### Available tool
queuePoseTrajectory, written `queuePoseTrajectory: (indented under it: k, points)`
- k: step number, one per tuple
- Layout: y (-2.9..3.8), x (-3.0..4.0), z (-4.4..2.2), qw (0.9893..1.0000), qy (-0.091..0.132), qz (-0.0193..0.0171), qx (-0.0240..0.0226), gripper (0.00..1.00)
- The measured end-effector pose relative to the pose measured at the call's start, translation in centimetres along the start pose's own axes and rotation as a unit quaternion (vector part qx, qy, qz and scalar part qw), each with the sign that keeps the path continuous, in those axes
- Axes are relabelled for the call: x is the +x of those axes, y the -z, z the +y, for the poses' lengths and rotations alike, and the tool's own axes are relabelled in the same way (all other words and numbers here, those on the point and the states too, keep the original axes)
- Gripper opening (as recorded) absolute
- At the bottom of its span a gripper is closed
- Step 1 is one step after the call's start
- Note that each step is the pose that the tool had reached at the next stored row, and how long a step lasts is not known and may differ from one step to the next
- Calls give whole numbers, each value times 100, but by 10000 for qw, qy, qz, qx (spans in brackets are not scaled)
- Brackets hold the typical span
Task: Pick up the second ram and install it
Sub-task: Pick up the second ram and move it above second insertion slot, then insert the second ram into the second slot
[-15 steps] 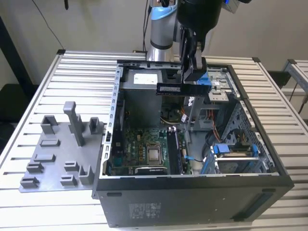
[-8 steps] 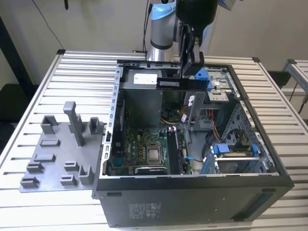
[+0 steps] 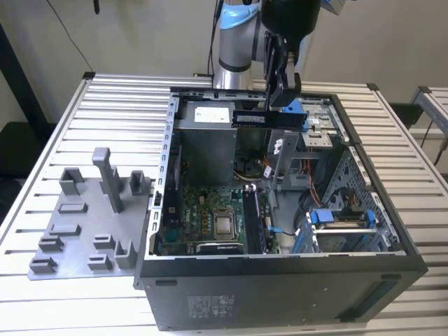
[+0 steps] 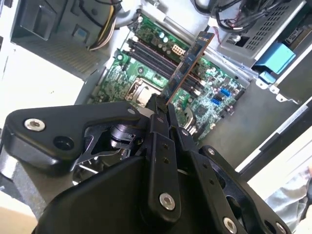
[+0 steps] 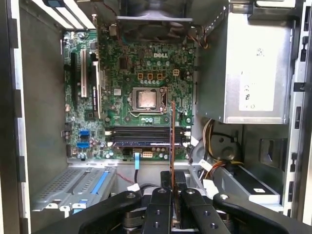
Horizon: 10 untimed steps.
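In the exterior view, the second ram was held clenched in the jaws above the open computer case. It was placed above the memory slots of the motherboard. Its long axis was laid level, running from the exterior view's left to the exterior view's right, with the flat faces upright. The memory slots were seen to run across that line.

In the second wrist view, the second ram was seen projecting from the jaws over the memory slots. The grasp looked somewhat off the middle, with 1 end reaching further out.

In the first wrist view, the second ram was seen edge-on as a thin line crossing the memory slots at about a right angle. The step is judged best done with the long axis brought parallel to a free slot, the contact edge kept downward and the notch matched. Pressure is best applied evenly along the length, since an off-centre grasp could tilt it.
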State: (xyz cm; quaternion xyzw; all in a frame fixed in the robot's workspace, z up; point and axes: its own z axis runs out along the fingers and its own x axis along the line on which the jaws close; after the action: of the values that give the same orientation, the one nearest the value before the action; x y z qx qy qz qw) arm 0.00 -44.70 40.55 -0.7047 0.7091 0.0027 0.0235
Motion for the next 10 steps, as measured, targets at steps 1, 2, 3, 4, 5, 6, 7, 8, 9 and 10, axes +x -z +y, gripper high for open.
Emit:
queuePoseTrajectory:
  k: [1,2,3,4,5,6,7,8,9,10]
  points:
    - [0,0,-8,10000,0,1,0,14]
    - [0,0,-8,10000,0,1,0,14]
    - [0,-1,-10,10000,0,1,0,14]
    - [0,-1,-12,10000,0,1,0,14]
    - [0,-1,-12,10000,0,1,0,14]
    - [0,-1,-13,10000,0,1,-1,14]
    - [0,-1,-13,10000,0,1,0,14]
    - [0,-1,-13,10000,0,1,0,14]
    - [0,-1,-13,10000,0,1,0,14]
    - [0,-1,-14,10000,0,1,0,14]
